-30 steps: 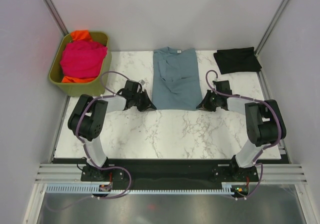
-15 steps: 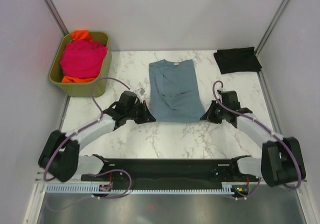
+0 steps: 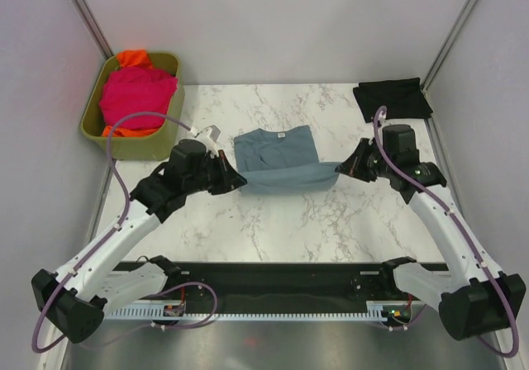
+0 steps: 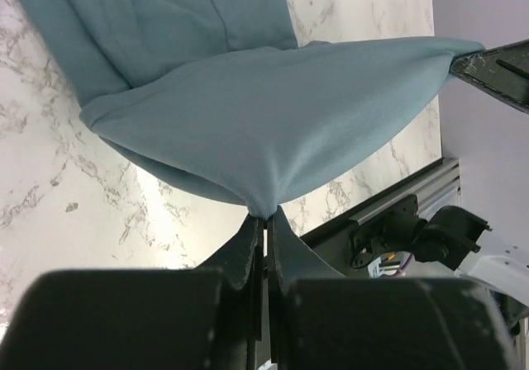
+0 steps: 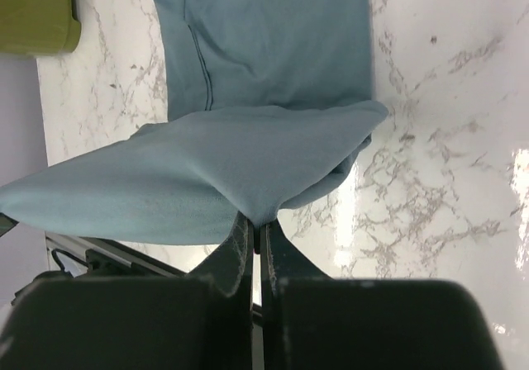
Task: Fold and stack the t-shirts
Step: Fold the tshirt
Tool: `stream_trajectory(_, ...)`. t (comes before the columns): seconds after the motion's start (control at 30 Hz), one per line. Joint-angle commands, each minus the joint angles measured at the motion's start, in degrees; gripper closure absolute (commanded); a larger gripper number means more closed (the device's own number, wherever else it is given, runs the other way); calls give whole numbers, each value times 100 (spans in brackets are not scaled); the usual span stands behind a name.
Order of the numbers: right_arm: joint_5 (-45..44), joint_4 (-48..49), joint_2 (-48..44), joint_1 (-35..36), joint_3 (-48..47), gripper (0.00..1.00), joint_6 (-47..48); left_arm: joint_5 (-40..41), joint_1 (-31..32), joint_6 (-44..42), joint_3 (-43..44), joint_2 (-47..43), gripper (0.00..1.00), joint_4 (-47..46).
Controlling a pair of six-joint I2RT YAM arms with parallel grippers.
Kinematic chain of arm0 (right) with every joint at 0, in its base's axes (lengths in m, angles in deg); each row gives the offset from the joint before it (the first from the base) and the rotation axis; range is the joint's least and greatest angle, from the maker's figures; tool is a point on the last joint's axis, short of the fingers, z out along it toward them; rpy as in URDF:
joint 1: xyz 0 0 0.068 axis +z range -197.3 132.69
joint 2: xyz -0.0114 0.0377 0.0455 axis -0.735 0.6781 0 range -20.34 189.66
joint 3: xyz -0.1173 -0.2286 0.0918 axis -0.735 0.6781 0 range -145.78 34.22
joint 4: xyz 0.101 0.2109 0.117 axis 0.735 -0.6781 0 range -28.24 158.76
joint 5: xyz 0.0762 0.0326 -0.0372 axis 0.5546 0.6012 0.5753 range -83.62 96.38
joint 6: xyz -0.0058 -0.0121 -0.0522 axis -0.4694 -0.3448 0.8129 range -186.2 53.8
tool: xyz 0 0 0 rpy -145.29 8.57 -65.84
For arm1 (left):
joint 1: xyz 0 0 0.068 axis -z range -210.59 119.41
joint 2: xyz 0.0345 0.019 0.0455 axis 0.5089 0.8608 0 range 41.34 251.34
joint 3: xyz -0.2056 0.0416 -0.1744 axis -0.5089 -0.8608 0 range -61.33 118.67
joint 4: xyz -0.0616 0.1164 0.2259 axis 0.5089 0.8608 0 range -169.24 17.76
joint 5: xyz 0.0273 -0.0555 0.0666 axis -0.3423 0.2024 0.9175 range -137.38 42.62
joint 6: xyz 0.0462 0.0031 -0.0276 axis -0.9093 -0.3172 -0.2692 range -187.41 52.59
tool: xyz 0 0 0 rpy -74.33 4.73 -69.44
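The slate blue-grey t-shirt point(image 3: 277, 157) lies mid-table with its near hem lifted off the marble and stretched taut between both grippers. My left gripper point(image 3: 240, 180) is shut on the hem's left corner point(image 4: 263, 209). On the other side, my right gripper point(image 3: 340, 168) is shut on the right corner point(image 5: 258, 217). The collar end point(image 3: 279, 137) still rests on the table. A folded black t-shirt point(image 3: 393, 99) sits at the back right. The magenta-pink t-shirt point(image 3: 136, 96) lies heaped on an orange one point(image 3: 132, 57) in the bin.
The olive-green plastic bin point(image 3: 132, 146) stands at the back left corner, partly off the marble table point(image 3: 281, 221). Grey walls close in both sides and the back. The black base rail point(image 3: 273, 279) runs along the near edge.
Both grippers, shut on the blue-grey shirt's near corners, have risen and moved towards the back, lifting the hem and carrying it over the shirt. The shirt now looks far shorter from above.
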Motion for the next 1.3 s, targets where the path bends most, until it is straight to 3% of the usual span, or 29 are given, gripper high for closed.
stream_trajectory(0.0, -419, -176, 493, -41, -634, 100, 245, 403, -161, -181, 576, 378, 98, 455)
stream_trajectory(0.17, -534, -62, 1274, -32, -1180, 100, 412, 359, -442, -304, 875, 880, 98, 376)
stream_trajectory(0.4, -525, 158, 2549, -32, -2225, 100, 491, -458, -1285, -577, 1288, 1926, 98, -10)
stream_trajectory(0.57, -543, 211, 4232, -50, -3385, 100, 544, -845, -1944, -841, 2244, 3427, 98, -108)
stream_trajectory(0.6, -517, 133, 4578, -58, -3996, 98, 527, -898, -2050, -945, 2446, 3804, 98, -143)
stream_trajectory(0.63, -394, 97, 4920, -59, -4342, 92, 527, -1081, -2242, -1016, 3031, 4173, 98, -100)
stream_trajectory(0.67, -341, 88, 5637, -67, -5102, 50, 518, -1204, -2349, -1060, 3368, 5003, 98, -47)
stream_trajectory(0.7, -271, -95, 6045, -76, -5615, 27, 535, -1328, -2506, -1165, 3711, 5412, 84, 58)
stream_trajectory(0.77, -731, -656, 7358, -85, -6896, 15, 606, -1512, -2604, -1315, 4993, 6708, 45, 173)
stream_trajectory(0.8, -771, -1260, 7759, -189, -8234, 12, 553, -1609, -2648, -1446, 5519, 7100, 12, 286)
stream_trajectory(0.83, -693, -1353, 8041, -251, -8630, 11, 475, -1732, -2648, -1491, 6725, 7547, 1, 888)
stream_trajectory(0.87, -631, -1362, 8192, -304, -8748, 11, 335, -1794, -2648, -1535, 7303, 7865, 0, 1164)
stream_trajectory(0.93, -639, -1013, 7688, -401, -8207, 9, 333, -2014, -2640, -1535, 8009, 8176, 0, 1439)
stream_trajectory(1.0, -570, -94, 7124, -410, -6662, 4, 447, -2023, -2622, -1579, 7925, 7836, 0, 1351)
stream_trajectory(1.07, -315, 420, 6560, -410, -5460, 2, 561, -1874, -2605, -1675, 7469, 7527, 0, 1299)
stream_trajectory(1.27, 634, 800, 6725, -358, -4409, 2, 1010, -1856, -2552, -1833, 5378, 5884, 0, 905)
